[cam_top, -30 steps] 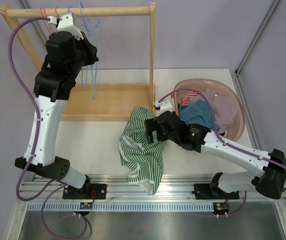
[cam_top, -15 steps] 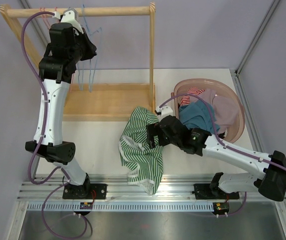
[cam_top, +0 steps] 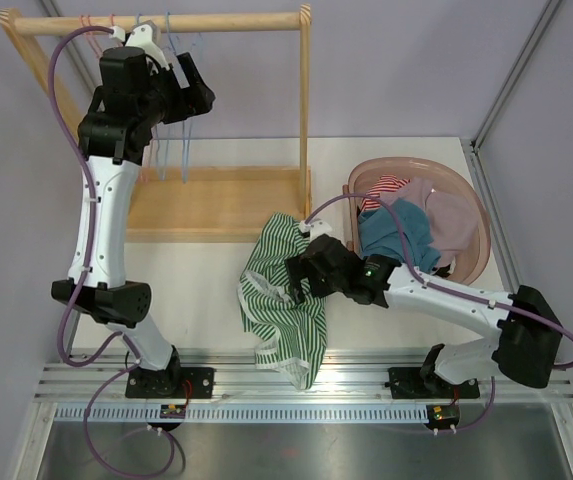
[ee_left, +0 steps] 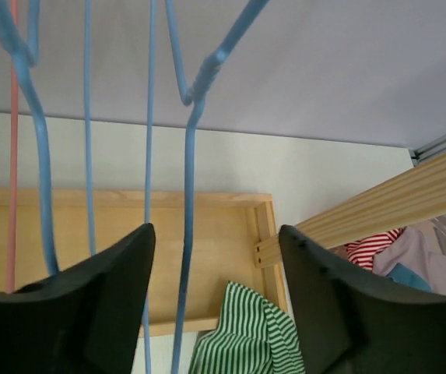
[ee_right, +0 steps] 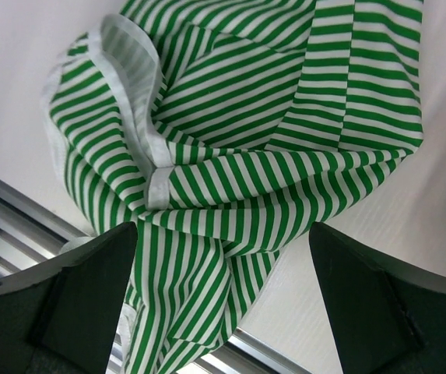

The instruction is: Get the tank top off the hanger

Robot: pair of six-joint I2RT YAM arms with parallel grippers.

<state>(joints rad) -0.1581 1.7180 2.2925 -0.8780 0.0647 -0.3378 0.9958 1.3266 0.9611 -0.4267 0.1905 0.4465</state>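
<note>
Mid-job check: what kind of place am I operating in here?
Probably a lab bench staged as a laundry corner: a wooden garment rack hung with blue wire hangers, a pink plastic basin of mixed clothes, and a green-and-white striped tank top lying on the white table.

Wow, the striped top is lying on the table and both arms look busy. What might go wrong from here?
1. The left gripper is open with thin blue hangers between its fingers. Pulling away might snag one and drag it off the wooden bar.
2. One end of the striped top lies over the metal rail at the table's near edge. A nudge from the open right gripper above it might slide it off.
</note>
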